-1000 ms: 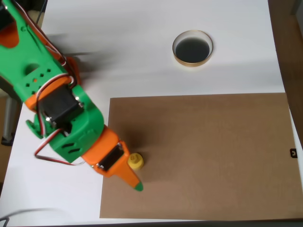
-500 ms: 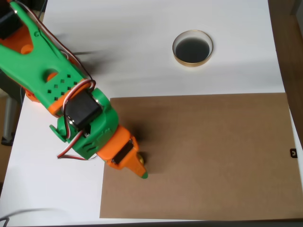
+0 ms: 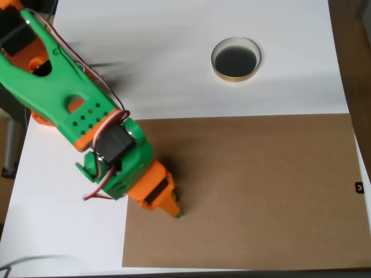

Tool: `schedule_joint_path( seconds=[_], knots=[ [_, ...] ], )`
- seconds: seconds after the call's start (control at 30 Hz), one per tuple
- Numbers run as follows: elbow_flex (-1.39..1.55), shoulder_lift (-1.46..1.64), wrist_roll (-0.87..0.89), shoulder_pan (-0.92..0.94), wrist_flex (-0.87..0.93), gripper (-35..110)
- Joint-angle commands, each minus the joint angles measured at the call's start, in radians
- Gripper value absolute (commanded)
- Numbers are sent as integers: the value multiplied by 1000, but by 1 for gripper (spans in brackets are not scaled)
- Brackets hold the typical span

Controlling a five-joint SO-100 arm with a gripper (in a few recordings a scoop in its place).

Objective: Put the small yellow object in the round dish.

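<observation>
Overhead view puts the green and orange arm point(image 3: 87, 124) reaching in from the upper left, with its gripper point(image 3: 171, 205) pointed down onto the left part of the brown board point(image 3: 261, 191) that lies on the white table point(image 3: 174, 87). A second ago the small yellow object sat in plain sight on the board, just beside the orange finger. Half a second ago only a sliver of yellow showed at the gripper's edge. Now the wrist and the orange gripper body stand directly over that spot, and no yellow can be made out. The piece is most likely beneath the gripper, at or between the fingers, though the arm hides it.

How far the jaws stand apart cannot be told from above: the orange housing and the green fingertip cover them, and whether they have closed on anything is hidden too.

The round dish point(image 3: 235, 58) lies on the white table beyond the board's far edge, toward the upper right of the picture, well apart from the gripper. Its dark inside holds nothing.

Judging by the shift of the arm over the object, the grasp is in hand and the carry has not begun. The next move calls for a firm pinch on a tiny knobbed piece, which could easily squirt sideways or tip if caught off centre.
</observation>
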Motion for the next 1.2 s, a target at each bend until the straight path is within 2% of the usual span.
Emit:
schedule_joint_path(
  seconds=[0.0,0.43,0.73,1.17],
  knots=[
    [-51,21,5,-20,-5,26],
    [-75,-32,17,-44,-28,20],
    [-98,-44,15,-44,-29,0],
    [-181,63,-51,-72,75,0]
  ],
)
